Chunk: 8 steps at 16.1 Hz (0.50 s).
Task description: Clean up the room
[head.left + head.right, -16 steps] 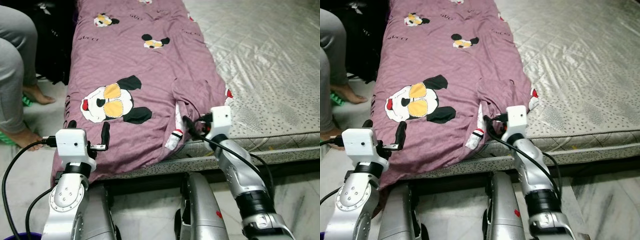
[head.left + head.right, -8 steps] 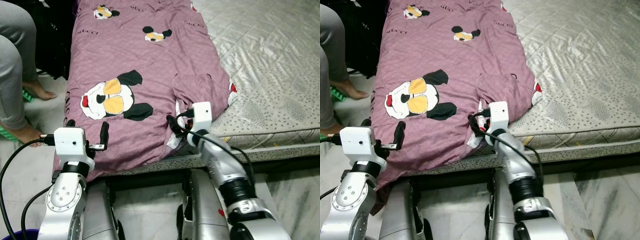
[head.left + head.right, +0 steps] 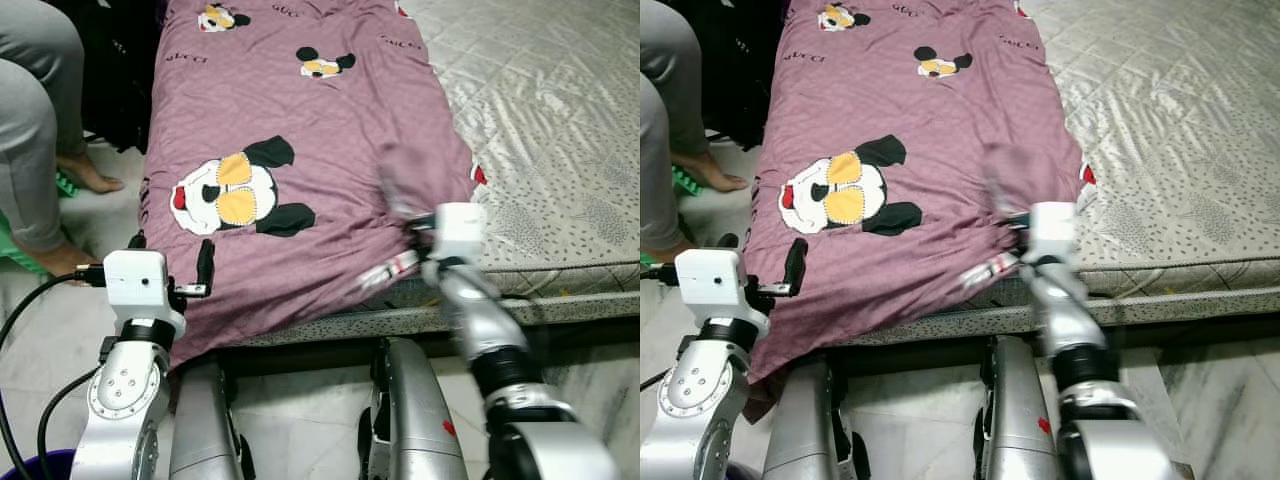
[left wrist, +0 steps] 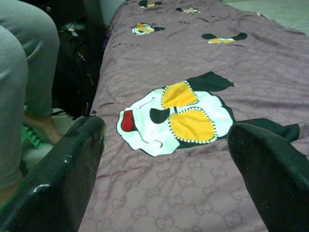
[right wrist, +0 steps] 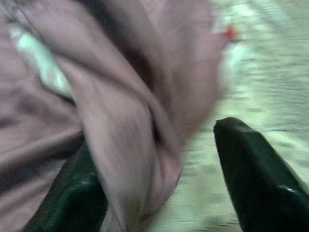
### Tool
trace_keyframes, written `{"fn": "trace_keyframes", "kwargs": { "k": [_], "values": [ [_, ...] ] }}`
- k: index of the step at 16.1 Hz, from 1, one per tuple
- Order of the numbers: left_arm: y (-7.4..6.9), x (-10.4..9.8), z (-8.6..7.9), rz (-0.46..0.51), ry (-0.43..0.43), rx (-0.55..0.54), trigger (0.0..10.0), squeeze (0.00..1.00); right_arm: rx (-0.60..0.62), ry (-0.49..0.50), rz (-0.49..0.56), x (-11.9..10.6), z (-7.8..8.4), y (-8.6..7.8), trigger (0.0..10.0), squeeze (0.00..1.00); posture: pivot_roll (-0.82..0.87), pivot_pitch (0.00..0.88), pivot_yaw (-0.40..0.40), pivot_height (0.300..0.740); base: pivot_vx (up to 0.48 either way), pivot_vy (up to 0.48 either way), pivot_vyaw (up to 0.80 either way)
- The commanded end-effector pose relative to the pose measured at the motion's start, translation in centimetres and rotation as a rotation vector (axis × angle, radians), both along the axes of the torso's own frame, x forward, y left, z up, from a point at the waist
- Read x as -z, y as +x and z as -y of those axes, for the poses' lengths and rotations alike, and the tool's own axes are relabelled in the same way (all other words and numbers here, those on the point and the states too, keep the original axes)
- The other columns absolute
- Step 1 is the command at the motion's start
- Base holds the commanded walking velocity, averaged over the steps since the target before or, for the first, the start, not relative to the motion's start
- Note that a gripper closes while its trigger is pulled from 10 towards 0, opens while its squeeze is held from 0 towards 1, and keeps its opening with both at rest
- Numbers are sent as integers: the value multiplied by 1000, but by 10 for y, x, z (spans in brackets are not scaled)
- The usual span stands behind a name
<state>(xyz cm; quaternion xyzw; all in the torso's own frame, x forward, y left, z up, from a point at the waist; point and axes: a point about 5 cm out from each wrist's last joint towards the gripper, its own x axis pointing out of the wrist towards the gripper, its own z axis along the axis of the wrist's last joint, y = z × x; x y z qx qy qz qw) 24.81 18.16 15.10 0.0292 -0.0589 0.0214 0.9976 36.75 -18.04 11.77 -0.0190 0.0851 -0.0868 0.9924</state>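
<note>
At the bed's [image 3: 560, 130] near edge: blanket [image 3: 300, 130] half straightened.
My right claw [image 5: 159, 179] gapes around a bunched fold without pinching; my left claw [image 4: 166, 159] hovers open, empty. I judge that corner remains unsmoothed.

Both silver arms reach forward. The left gripper [image 3: 172, 265] hangs with fingers spread wide. The right gripper [image 5: 159, 174] is spread too, and blurred.

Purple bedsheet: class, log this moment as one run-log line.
right gripper: open at purple bedsheet fold | left gripper: open, near edge
</note>
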Motion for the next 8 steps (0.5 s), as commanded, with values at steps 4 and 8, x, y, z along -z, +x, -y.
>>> {"fn": "trace_keyframes", "kwargs": {
  "k": [4,8],
  "values": [
    [-1,-1,-1,4,-3,-8,10000,0,183,-42,-30,23,48,-35,2314,0,25,219,-1,524,0,0,0],
    [2,1,2,1,-14,8,10000,0,217,-94,-65,37,64,-85,6980,0,3,212,-1,524,0,0,0]
  ]
}}
